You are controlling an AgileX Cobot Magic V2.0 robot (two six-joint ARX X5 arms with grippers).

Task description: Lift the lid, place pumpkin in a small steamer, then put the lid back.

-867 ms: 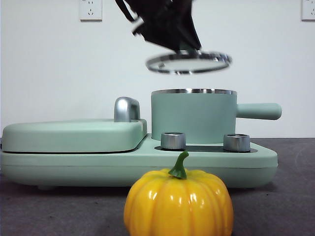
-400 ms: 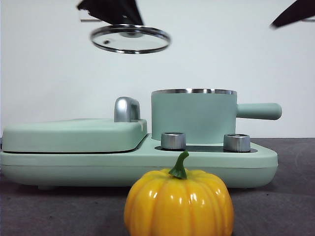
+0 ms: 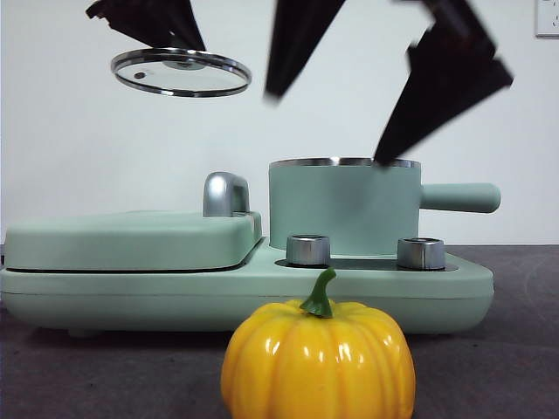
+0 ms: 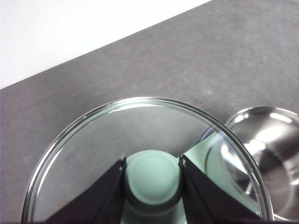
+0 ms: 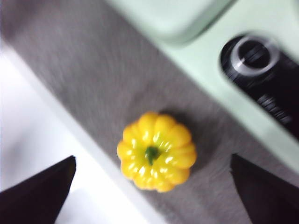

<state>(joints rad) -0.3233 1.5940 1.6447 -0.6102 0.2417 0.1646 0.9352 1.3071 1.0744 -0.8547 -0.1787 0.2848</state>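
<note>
The lid [image 3: 182,72], clear glass with a steel rim, hangs high at the upper left, held level by my left gripper [image 3: 179,54]. In the left wrist view the left gripper [image 4: 152,162] is shut on the mint-green knob of the lid [image 4: 93,154], with the small steamer [image 4: 273,154] uncovered off to one side below. The small steamer [image 3: 342,206] stands uncovered on the appliance, its handle pointing right. The pumpkin [image 3: 317,358] sits on the table in front. My right gripper [image 3: 326,128] hangs open, blurred, in front of the steamer. The right wrist view shows the right gripper [image 5: 153,157] wide apart, well above the pumpkin [image 5: 156,151].
The wide mint-green appliance base [image 3: 384,292] carries two silver knobs [image 3: 307,250] and a flat hinged cover [image 3: 131,237] with a chrome handle [image 3: 224,194]. Grey table surface [image 3: 515,367] surrounds it, with a white wall behind. One knob [image 5: 252,53] shows in the right wrist view.
The left gripper has carried the lid up off the steamer and away to the left. The right gripper has swung down into view from the upper right, jaws spread.
</note>
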